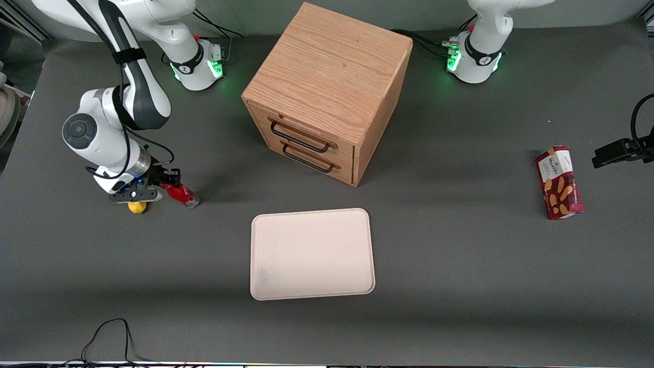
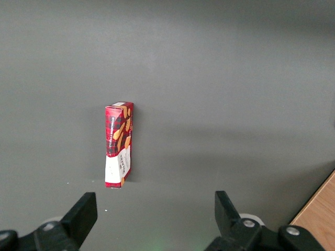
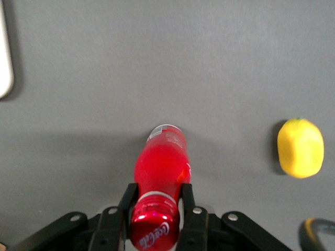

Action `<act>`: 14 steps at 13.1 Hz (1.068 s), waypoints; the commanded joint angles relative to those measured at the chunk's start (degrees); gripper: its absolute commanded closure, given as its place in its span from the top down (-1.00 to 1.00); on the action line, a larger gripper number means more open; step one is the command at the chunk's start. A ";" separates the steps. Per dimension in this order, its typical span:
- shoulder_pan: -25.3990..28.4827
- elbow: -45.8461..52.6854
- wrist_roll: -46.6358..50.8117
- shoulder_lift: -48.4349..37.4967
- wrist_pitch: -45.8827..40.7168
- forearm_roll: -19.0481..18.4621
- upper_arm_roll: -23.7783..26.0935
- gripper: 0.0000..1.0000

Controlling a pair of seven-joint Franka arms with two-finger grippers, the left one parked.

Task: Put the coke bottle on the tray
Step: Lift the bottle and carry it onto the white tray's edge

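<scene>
1. The cream-white tray (image 1: 312, 254) lies flat on the grey table (image 1: 460, 266) with nothing on it, nearer the front camera than the wooden drawer cabinet (image 1: 327, 92), whose two drawers are both shut.
2. My gripper (image 1: 164, 184) sits low over the table toward the working arm's end, well apart from the tray, its two fingers (image 3: 127, 201) clenched on the cap end of the coke bottle (image 3: 160, 180).
3. The bottle is upright, its long axis close to vertical; the red cap sits in my grip and the clear base points down at the table.
4. A yellow lemon (image 3: 300, 148) rests on the table just beside the bottle, apart from it.
5. A red snack box (image 1: 560, 182) lies toward the parked arm's end of the table.
</scene>
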 commanded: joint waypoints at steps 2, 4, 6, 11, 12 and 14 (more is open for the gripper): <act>0.44 17.54 0.23 -0.02 -18.49 -0.45 0.77 -1.00; 0.26 27.91 0.40 1.91 -25.63 -0.36 2.44 -1.00; 0.26 41.16 0.40 6.11 -35.62 0.25 2.53 -1.00; 0.26 80.49 1.19 26.76 -55.36 0.70 8.41 -1.00; 0.35 81.13 1.80 28.09 -53.45 0.69 9.90 -1.00; 0.35 81.14 6.71 30.55 -48.44 0.61 13.24 -1.00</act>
